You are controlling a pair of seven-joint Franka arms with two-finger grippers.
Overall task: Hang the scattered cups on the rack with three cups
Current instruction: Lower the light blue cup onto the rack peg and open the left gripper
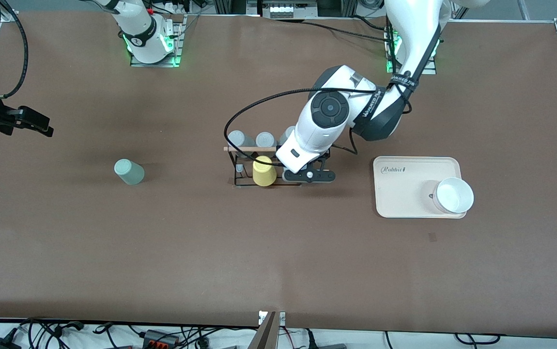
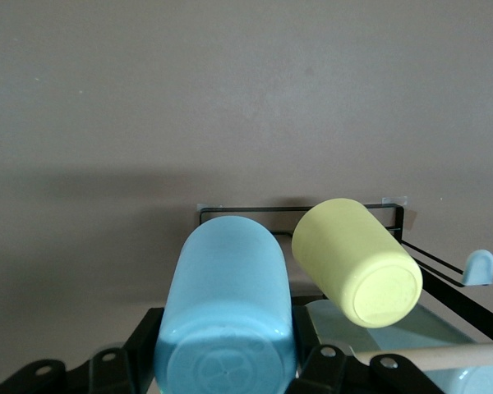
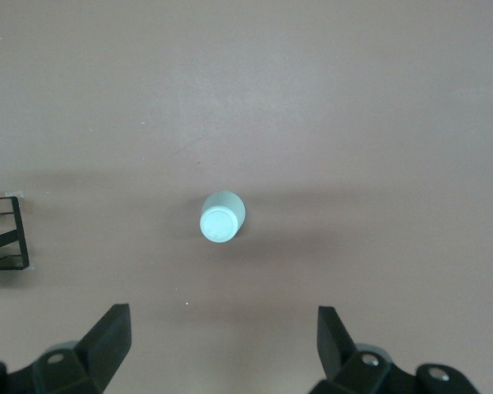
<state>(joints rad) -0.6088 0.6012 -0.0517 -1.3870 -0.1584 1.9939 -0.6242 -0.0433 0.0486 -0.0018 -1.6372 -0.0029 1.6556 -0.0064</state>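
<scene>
My left gripper (image 1: 307,175) is at the rack (image 1: 247,149), shut on the light blue cup (image 2: 226,304), which the arm hides in the front view. In the left wrist view my left gripper (image 2: 226,349) holds this cup beside the yellow cup (image 2: 357,263) on the rack's black frame (image 2: 296,210), near the wooden rod (image 2: 444,355). The mint green cup (image 1: 129,172) stands upside down on the table toward the right arm's end. My right gripper (image 1: 41,127) is open and empty in the air, apart from the mint cup (image 3: 223,217); its own view shows it too (image 3: 222,320).
The yellow cup (image 1: 264,170) and three grey cups (image 1: 265,139) hang on the rack. A cream tray (image 1: 404,189) with a white bowl (image 1: 453,195) lies toward the left arm's end.
</scene>
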